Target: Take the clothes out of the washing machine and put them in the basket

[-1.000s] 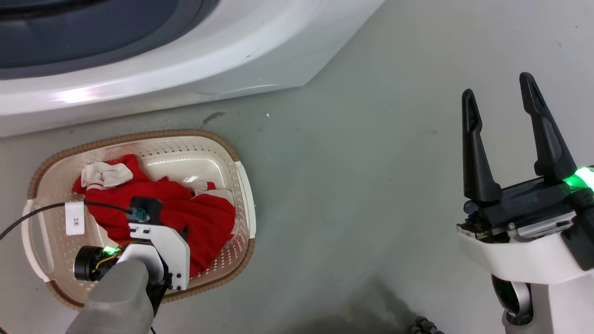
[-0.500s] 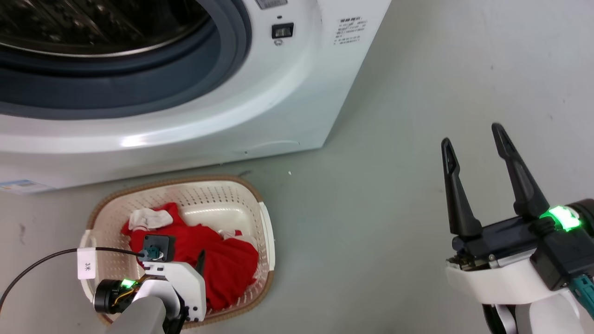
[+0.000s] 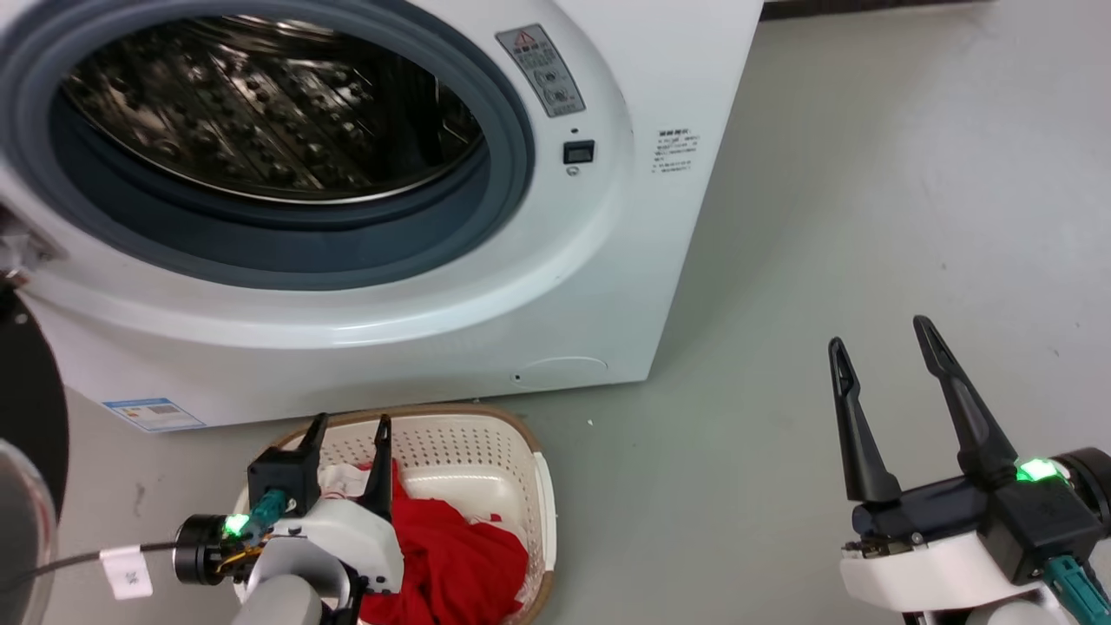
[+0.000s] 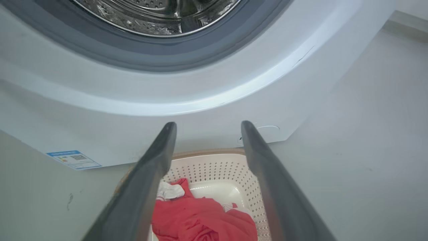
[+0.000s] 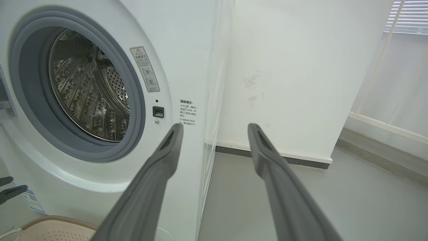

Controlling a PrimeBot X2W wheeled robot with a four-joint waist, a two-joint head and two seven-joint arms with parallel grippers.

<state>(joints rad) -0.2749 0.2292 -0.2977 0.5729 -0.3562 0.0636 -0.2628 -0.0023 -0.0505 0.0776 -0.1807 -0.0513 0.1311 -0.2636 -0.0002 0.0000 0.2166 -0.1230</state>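
1 clothes heap [image 3: 460,564] in basket [image 3: 473,444], left claw [image 3: 352,420] above (parted)

Head view looks steeply down on washing machine [image 3: 608,286] and basket [image 3: 460,447]. Left wrist sits low, close over both; right wrist faces washing machine obliquely.

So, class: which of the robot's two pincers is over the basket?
The left pincer, open above the basket; the right pincer stands over the floor.
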